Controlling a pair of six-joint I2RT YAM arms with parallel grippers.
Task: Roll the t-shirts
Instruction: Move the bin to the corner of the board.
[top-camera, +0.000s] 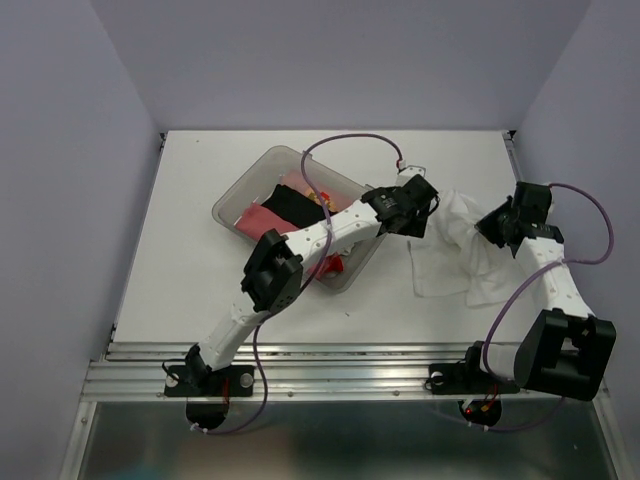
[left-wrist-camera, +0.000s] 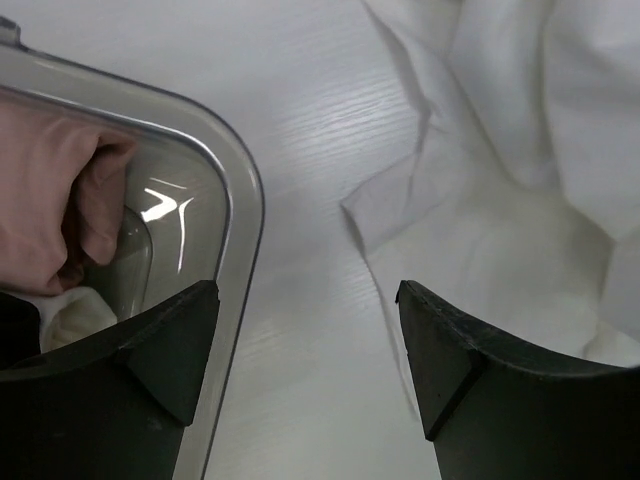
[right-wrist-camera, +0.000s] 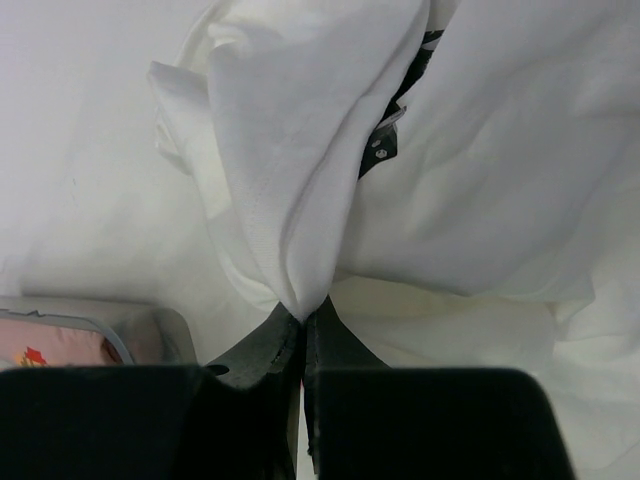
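White t-shirt: was found crumpled on the table, at 3 o'clock of the clear plastic tub; one fold was clamped by the right gripper. Left gripper: jaws were spread wide, nothing was held.

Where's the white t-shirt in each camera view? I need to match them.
Top external: white t-shirt right of centre, beside the clear tub.
Left wrist: the t-shirt crumpled, upper right.
Right wrist: the t-shirt fills most of the picture, a fold pinched in the right gripper.
Shared landmark: the clear tub, at left in both wrist views.
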